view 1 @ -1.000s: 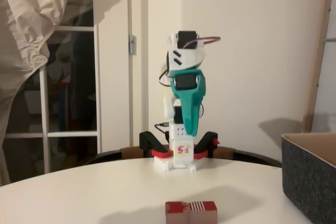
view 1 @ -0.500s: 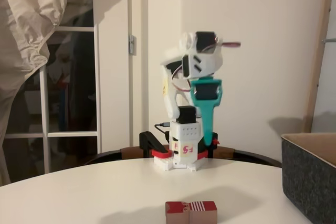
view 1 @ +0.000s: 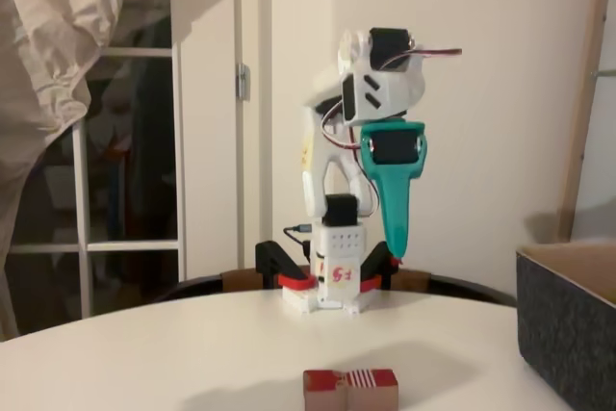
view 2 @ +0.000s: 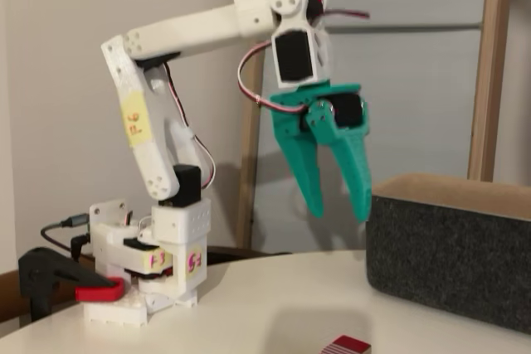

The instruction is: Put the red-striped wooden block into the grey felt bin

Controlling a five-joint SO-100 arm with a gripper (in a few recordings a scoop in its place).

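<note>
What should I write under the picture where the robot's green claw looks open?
Green gripper hangs open above the table, beside the grey felt bin; the red-striped block waits below.

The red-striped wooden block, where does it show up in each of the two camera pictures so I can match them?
In a fixed view: the red-striped wooden block lies on the table at bottom centre, in front of the robot's base.
In a fixed view: only its striped top pokes in at the bottom edge, right of centre.
Shared landmark: the grey felt bin, right of the block in both fixed views.
</note>
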